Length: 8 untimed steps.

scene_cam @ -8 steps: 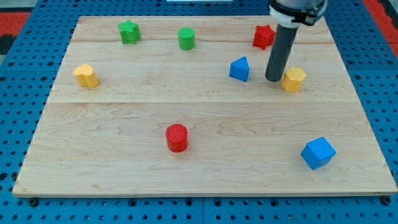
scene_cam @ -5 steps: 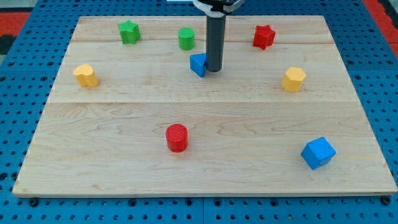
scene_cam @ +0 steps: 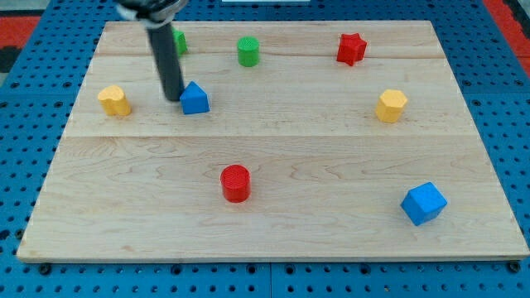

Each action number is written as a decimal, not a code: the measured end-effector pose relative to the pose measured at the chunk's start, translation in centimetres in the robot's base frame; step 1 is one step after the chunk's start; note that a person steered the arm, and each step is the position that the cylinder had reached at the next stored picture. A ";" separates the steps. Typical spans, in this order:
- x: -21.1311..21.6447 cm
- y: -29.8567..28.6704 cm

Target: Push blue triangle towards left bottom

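The blue triangle [scene_cam: 195,98] lies on the wooden board [scene_cam: 273,165] in its upper left part. My tip [scene_cam: 172,98] stands on the board just to the view's left of the blue triangle, touching or nearly touching its left side. The dark rod rises from there towards the view's top left and hides part of a green block [scene_cam: 180,41] behind it.
A yellow block [scene_cam: 114,100] lies left of my tip. A green cylinder [scene_cam: 248,51] and a red star [scene_cam: 351,48] lie near the top edge. A yellow hexagon [scene_cam: 391,105] is at the right, a red cylinder [scene_cam: 235,182] at lower centre, a blue cube [scene_cam: 423,203] at lower right.
The rod swept from the view's right to the left. It pushed the blue triangle left across the board, then passed over to the triangle's left side.
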State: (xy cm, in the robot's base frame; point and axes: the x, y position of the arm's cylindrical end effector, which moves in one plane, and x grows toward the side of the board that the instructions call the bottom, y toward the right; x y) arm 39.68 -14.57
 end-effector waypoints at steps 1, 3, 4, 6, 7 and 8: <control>-3.3 2.1; -3.6 5.9; 2.2 -0.3; 0.5 -0.1; -0.3 2.5; 1.4 4.6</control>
